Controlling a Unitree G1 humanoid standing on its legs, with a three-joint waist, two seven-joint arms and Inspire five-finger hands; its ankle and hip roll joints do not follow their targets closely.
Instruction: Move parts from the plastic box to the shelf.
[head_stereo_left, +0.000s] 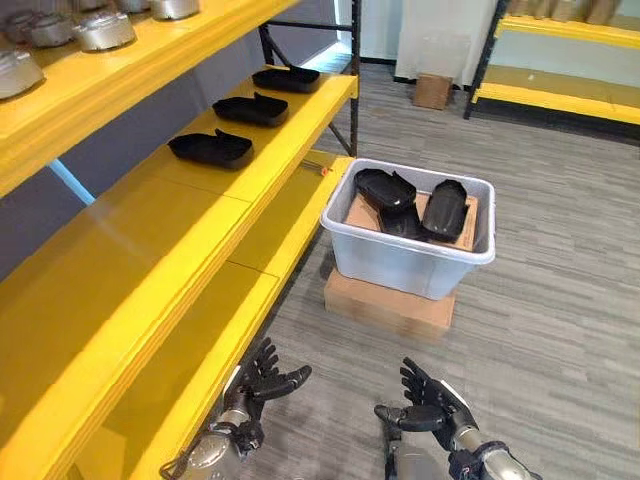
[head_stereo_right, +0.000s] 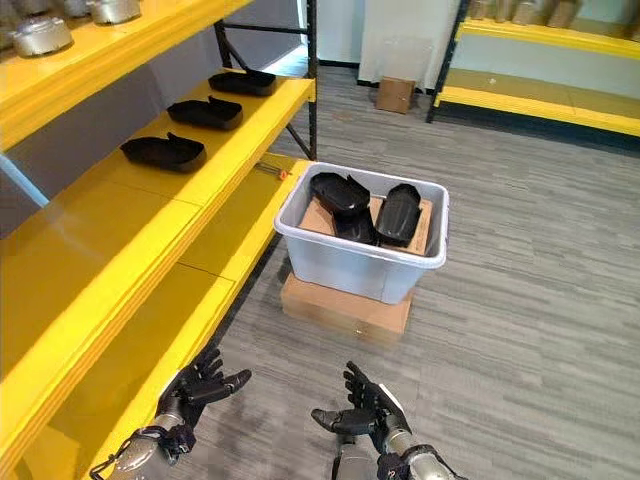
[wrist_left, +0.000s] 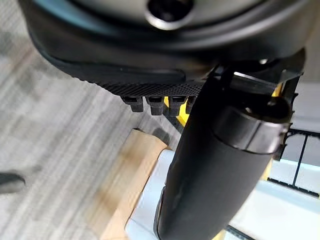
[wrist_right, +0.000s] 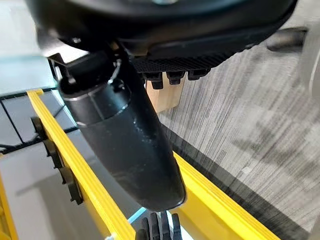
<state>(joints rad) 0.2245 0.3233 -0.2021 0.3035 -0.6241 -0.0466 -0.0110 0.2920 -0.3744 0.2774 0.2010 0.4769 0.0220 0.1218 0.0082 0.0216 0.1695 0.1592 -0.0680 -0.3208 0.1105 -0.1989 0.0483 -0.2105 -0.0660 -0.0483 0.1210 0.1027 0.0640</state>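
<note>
Both robot hands sit low in front of us, above the grey wood-grain floor (head_stereo_left: 560, 300): left robot hand (head_stereo_left: 268, 382) near the edge of the yellow metal shelf rack (head_stereo_left: 150, 290), right robot hand (head_stereo_left: 432, 402) a bit apart to its right. Each has fingers spread & relaxed, nothing held; w/ the wrist views we see straight fingertips (wrist_left: 150, 104) past the left thumb, and same for the right (wrist_right: 175, 76). Ahead of the hands stands the pale grey plastic box (head_stereo_left: 400, 262), resting on a flat brown cardboard carton (head_stereo_left: 385, 305), just beside the rack's lowest yellow board. Inside the box, on a cardboard liner, lie the glossy black moulded plastic parts (head_stereo_left: 385, 190), two, overlapping; one more elongated part (head_stereo_left: 445, 210) leans twd the box's right side. On the middle shelf level three matching black parts (head_stereo_left: 212, 147) are lined up in a row, apart from each other, receding away from us. Top level carries round silver metal castings (head_stereo_left: 103, 28). Farther back, a small brown cardboard box (head_stereo_left: 433, 90) on the floor & a second yellow rack (head_stereo_left: 560, 95) at the far right.
</note>
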